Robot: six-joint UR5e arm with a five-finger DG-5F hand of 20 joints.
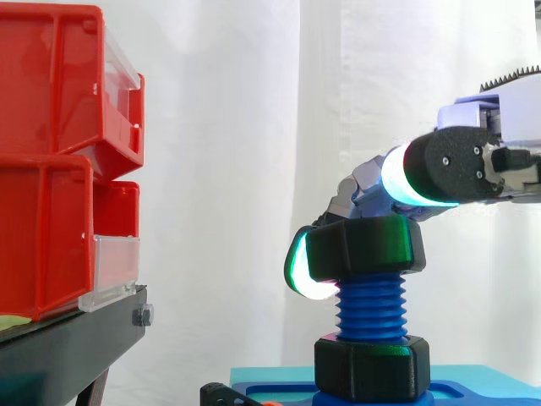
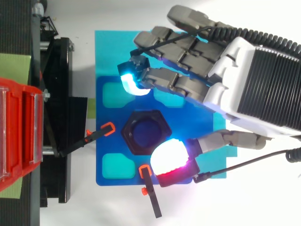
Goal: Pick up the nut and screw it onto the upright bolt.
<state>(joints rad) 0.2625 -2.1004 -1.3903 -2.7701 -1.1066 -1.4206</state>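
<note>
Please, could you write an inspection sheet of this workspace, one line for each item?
surface: blue plate on a cyan sheet.
job's things: black nut at the top of the upright blue bolt; second nut at the bolt's foot.
clutter: two black clamps with orange tips at the plate's edges.
grippers: robot hand at the top nut, reaching in from the right; grip unclear.
cables: black cables on the robot hand.
surroundings: red bins on a black stand, left; white curtain behind.
</note>
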